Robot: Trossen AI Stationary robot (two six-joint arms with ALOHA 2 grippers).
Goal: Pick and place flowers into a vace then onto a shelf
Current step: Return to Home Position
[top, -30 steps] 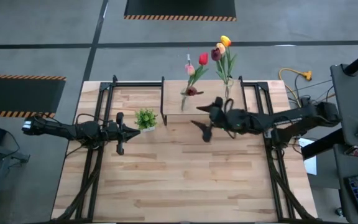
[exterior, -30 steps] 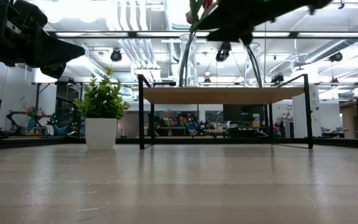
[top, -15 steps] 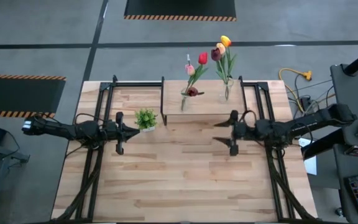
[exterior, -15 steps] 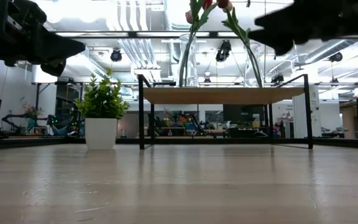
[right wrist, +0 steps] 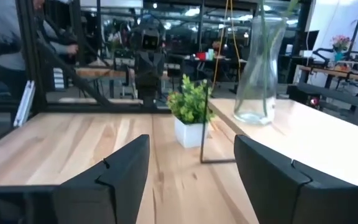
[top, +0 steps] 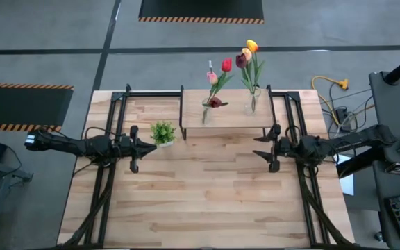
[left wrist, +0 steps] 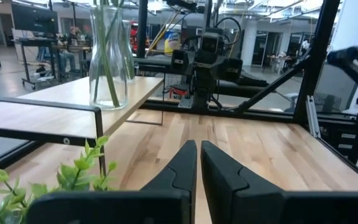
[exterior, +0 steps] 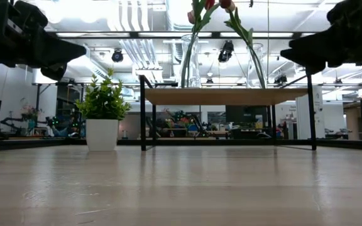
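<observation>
Two clear glass vases stand on the low light-wood shelf (top: 231, 118) at the table's far side. The left vase (top: 205, 111) holds red, pink and maroon tulips (top: 226, 67). The right vase (top: 253, 101) holds yellow-orange and dark tulips (top: 247, 54). In the low view both vases (exterior: 191, 60) rest by their bases on the shelf board (exterior: 225, 95). My right gripper (top: 266, 148) hovers open, level, just in front of the shelf's right end, holding nothing. My left gripper (top: 144, 146) waits shut beside the potted plant.
A small bushy potted plant (top: 162, 132) stands left of the shelf, near my left gripper's tip. Black frame rails (top: 110, 139) run along both sides of the table. The near half of the tabletop (top: 200, 201) carries nothing.
My right gripper has drawn back from the shelf and the right vase toward the table's right edge, ending level in front of the shelf's right end. The vases and tulips have stayed in place on the shelf.
</observation>
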